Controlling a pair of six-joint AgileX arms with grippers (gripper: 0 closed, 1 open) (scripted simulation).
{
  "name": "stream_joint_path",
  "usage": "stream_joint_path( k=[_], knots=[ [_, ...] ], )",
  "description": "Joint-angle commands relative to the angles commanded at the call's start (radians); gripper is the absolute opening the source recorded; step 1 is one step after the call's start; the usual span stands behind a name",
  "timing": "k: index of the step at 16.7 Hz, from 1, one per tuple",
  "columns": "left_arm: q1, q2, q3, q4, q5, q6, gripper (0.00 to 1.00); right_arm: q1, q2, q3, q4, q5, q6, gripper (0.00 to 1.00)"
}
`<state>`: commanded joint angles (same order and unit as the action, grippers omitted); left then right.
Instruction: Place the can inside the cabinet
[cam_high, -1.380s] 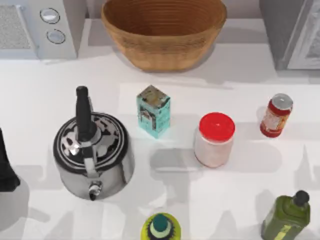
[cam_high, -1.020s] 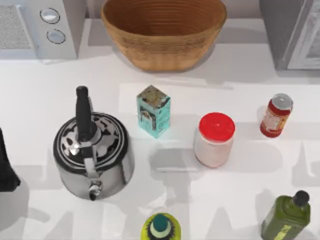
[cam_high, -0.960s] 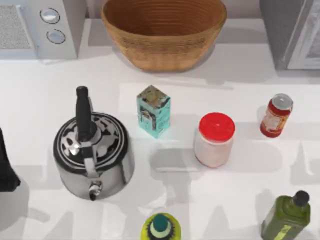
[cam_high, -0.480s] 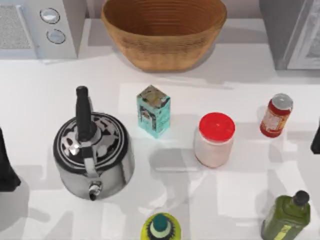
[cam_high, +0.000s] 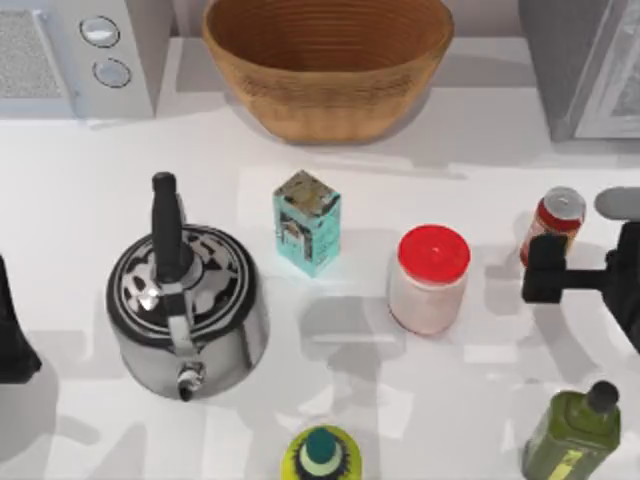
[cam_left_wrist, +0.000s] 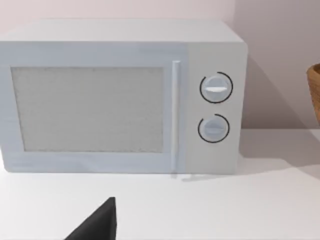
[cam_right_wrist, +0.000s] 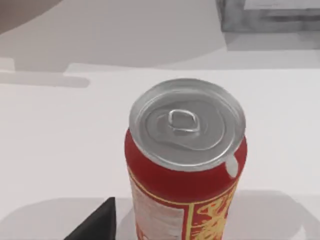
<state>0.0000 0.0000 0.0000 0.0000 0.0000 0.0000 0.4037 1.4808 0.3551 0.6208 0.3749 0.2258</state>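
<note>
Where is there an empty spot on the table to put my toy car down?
Widest bare patch: between the microwave and the kettle, at the table's left. Another strip runs between the basket and the teal carton. The right side is crowded: jar, can, right gripper beside the can, and olive bottle.

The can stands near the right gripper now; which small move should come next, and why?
Probably ease the right gripper forward around the can. The can stands upright on the table, ungrasped, and a dark finger sits just beside it.
</note>
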Motion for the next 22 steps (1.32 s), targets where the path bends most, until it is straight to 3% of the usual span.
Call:
stream_joint_path(
  k=[9, 17, 22],
  knots=[
    [0.000, 0.000, 0.000, 0.000, 0.000, 0.000, 1.00, 0.061, 0.180, 0.048, 0.086, 0.049, 0.032, 1.00],
    [0.000, 0.000, 0.000, 0.000, 0.000, 0.000, 1.00, -0.037, 0.318, 0.168, 0.122, -0.027, -0.019, 1.00],
    [0.000, 0.000, 0.000, 0.000, 0.000, 0.000, 1.00, -0.029, 0.449, 0.217, 0.205, -0.023, -0.016, 1.00]
  ],
)
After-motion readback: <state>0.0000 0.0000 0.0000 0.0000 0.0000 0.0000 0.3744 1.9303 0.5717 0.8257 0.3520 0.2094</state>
